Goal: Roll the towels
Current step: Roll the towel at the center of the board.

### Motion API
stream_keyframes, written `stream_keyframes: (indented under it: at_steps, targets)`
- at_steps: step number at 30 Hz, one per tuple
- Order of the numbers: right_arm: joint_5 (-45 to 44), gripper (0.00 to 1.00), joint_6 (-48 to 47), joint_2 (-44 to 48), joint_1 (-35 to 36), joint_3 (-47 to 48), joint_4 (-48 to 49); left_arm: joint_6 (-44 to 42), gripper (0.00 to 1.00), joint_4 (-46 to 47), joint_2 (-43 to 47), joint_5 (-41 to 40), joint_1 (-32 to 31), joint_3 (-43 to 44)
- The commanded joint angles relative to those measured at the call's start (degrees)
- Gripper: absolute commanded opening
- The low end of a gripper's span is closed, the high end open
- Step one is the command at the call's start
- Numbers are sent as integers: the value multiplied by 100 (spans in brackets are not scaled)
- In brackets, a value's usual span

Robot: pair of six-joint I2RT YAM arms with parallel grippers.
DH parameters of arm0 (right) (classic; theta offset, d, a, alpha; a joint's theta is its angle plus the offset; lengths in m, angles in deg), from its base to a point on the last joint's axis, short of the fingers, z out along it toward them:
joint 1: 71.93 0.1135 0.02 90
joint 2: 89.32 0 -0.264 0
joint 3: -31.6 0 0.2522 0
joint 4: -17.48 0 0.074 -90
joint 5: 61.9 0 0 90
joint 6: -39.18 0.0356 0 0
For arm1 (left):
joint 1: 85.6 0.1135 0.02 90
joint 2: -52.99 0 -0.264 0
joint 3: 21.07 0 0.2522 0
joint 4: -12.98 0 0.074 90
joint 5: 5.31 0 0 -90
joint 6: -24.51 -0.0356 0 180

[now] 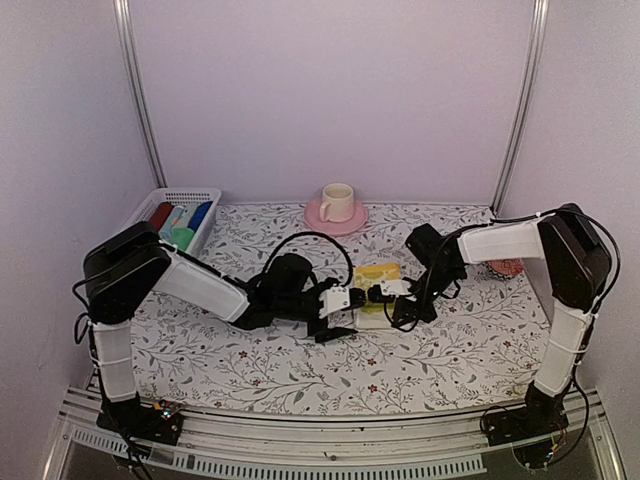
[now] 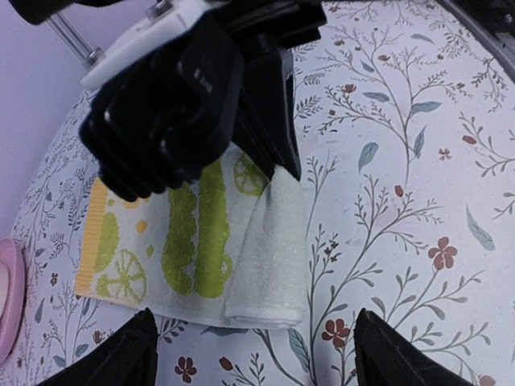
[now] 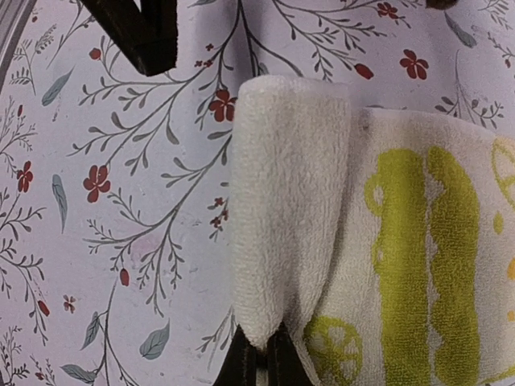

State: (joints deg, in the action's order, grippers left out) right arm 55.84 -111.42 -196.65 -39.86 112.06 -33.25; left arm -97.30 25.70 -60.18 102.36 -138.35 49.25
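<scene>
The pale yellow towel with green printed marks point(image 1: 378, 280) lies flat mid-table, and its near edge is turned over into a short white roll point(image 3: 286, 209). My right gripper point(image 3: 261, 366) is shut on one end of that roll; it also shows in the top view point(image 1: 380, 293). My left gripper point(image 2: 257, 366) is open, its two fingers astride the other end of the roll point(image 2: 269, 257) without touching it; it also shows in the top view point(image 1: 345, 308). The plain green towel point(image 1: 182, 238) sits rolled in the white basket.
A white basket point(image 1: 205, 196) at the back left holds dark red, pale blue and deep blue rolls. A pink saucer with a cream cup point(image 1: 336, 205) stands at the back centre. A small red-patterned thing point(image 1: 505, 268) lies by the right arm.
</scene>
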Motion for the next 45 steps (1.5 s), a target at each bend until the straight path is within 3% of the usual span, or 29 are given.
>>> stream_keyframes:
  at_steps: [1,10,22,26,29,35,39,45]
  targets:
    - [182,4,38,-233,-43,110,-322,-389,83,4,-325,-127,-111,283]
    - [219,4,57,-365,-77,188,-384,-756,77,-415,-681,-164,-287,631]
    - [471,4,24,-520,-201,409,-669,-1026,58,-446,-906,-588,-545,680]
    - [520,4,-11,-615,-218,478,-778,-968,36,-443,-988,-712,-553,775]
    - [577,4,-46,-639,-242,522,-880,-911,29,-439,-1010,-798,-561,800]
    - [650,4,-122,-541,-321,571,-1000,-834,0,-524,-954,-719,-546,788]
    - [679,8,-160,-369,-404,553,-995,-614,0,-858,-895,-338,-449,923]
    - [787,25,-206,1,-515,416,-852,46,0,-1386,-838,525,-141,1108]
